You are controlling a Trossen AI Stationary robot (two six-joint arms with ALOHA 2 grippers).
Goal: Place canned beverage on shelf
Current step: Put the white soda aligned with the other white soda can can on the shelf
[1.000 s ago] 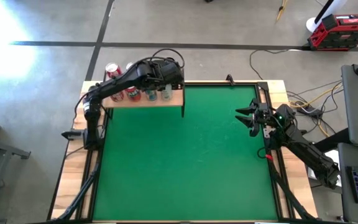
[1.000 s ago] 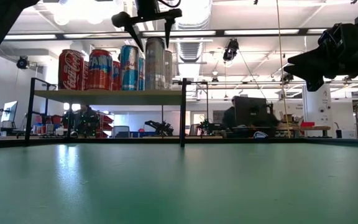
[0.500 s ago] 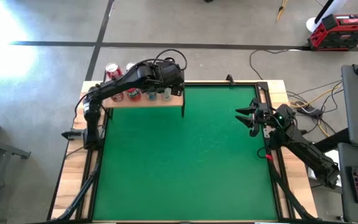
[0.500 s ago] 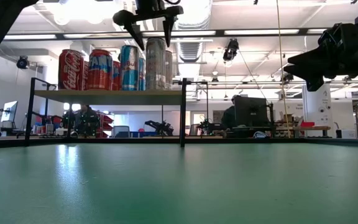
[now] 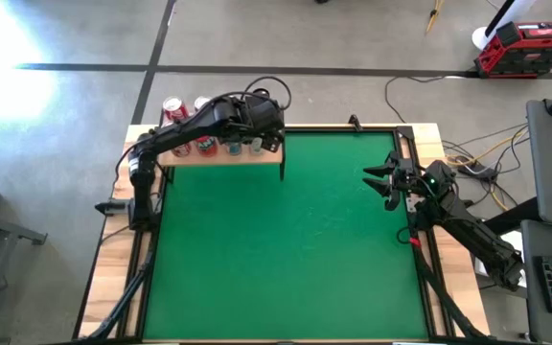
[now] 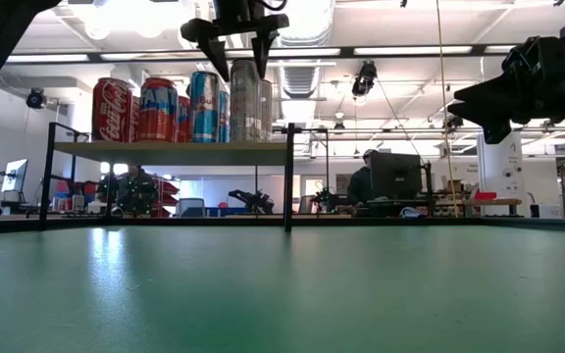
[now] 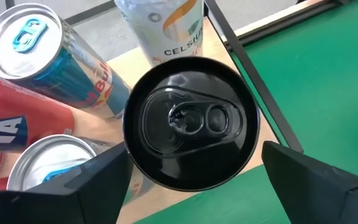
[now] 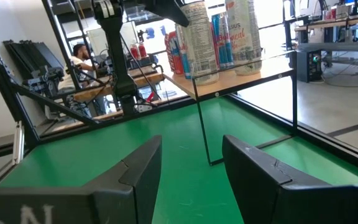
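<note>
Left wrist view showed the black-topped can [image 7: 191,121] standing on the shelf [image 7: 222,46] directly beneath the left gripper's [image 7: 191,186] wide-open jaws, beside a Celsius can [image 7: 166,28]. Lifting off-line could clip and topple it. The right gripper [image 5: 381,182], jaws partly open, waited well apart.

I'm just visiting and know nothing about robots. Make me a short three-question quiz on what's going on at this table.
1. True or false: the left gripper is clamped around a can.
2. Which can stands right under that gripper? A) the red can B) the black-topped can C) the blue can
3. Fill in: the cans stand on the ____ at the far left corner of the green mat.

Key: 1. False: its fingers are spread above the can. 2. B. 3. Shelf. The right gripper waits partly open at the mat's right edge.
</note>
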